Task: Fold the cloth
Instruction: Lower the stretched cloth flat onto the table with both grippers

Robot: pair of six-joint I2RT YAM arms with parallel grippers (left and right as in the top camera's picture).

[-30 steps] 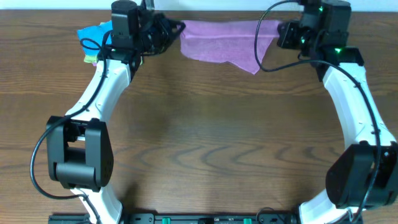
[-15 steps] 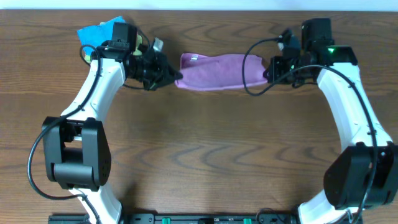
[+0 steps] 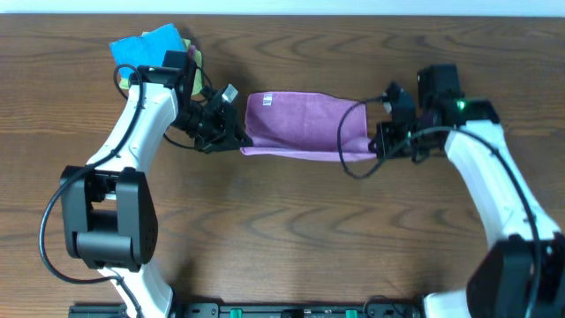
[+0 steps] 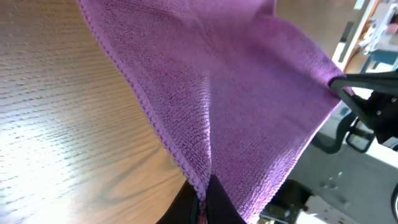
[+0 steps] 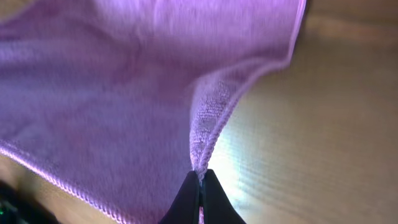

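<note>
The lilac cloth [image 3: 305, 124] hangs stretched between my two grippers, its far part lying on the wooden table. My left gripper [image 3: 240, 140] is shut on its left corner, and the left wrist view shows the cloth [image 4: 236, 106] fanning out from the pinched hem at my gripper [image 4: 204, 198]. On the right end my right gripper [image 3: 378, 141] is shut on the other corner. In the right wrist view the cloth [image 5: 124, 93] spreads away from the gripper [image 5: 200, 180], which pinches a doubled edge.
A bright blue folded cloth [image 3: 141, 46] lies at the back left, with a light green piece [image 3: 192, 75] beside it behind the left arm. A black cable [image 3: 349, 132] loops across the cloth's right part. Bare wood table [image 3: 291, 230] lies in front.
Both grippers have carried the cloth from the table's far edge toward the front, and it is now being laid out open, its near edge still held up. Both grips have stayed shut.
</note>
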